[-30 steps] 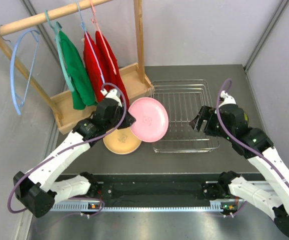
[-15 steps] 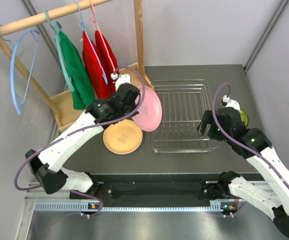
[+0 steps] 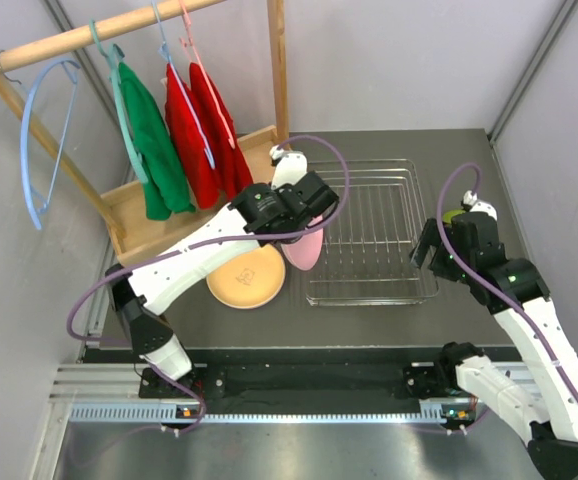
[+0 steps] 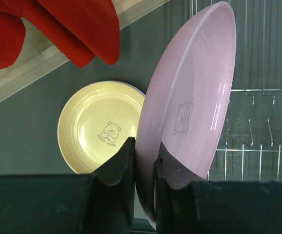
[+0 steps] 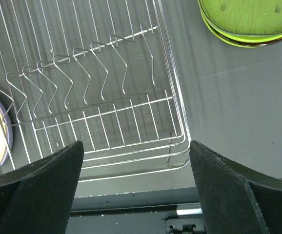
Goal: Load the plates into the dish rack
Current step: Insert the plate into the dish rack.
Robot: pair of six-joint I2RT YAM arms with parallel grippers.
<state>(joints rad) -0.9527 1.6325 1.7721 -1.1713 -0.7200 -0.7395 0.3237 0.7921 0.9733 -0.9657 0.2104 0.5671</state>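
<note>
My left gripper (image 3: 305, 222) (image 4: 145, 151) is shut on the rim of a pink plate (image 3: 304, 248) (image 4: 194, 97). It holds the plate up on edge at the left side of the silver wire dish rack (image 3: 369, 235) (image 4: 258, 122) (image 5: 82, 97). An orange-tan plate (image 3: 246, 277) (image 4: 99, 126) lies flat on the table left of the rack, with a lavender rim showing under it. My right gripper (image 3: 431, 250) (image 5: 136, 146) is open and empty over the rack's near right corner. A lime green plate (image 5: 248, 19) (image 3: 454, 215) lies on a dark one right of the rack.
A wooden clothes stand (image 3: 194, 190) stands at the back left with a green garment (image 3: 154, 140), red garments (image 3: 204, 125) (image 4: 58, 24) and a blue hanger (image 3: 44, 140). Grey walls close in both sides.
My left arm swung right with the pink plate and turned it further up on edge at the rack. My right gripper drew back to the right, off the rack.
</note>
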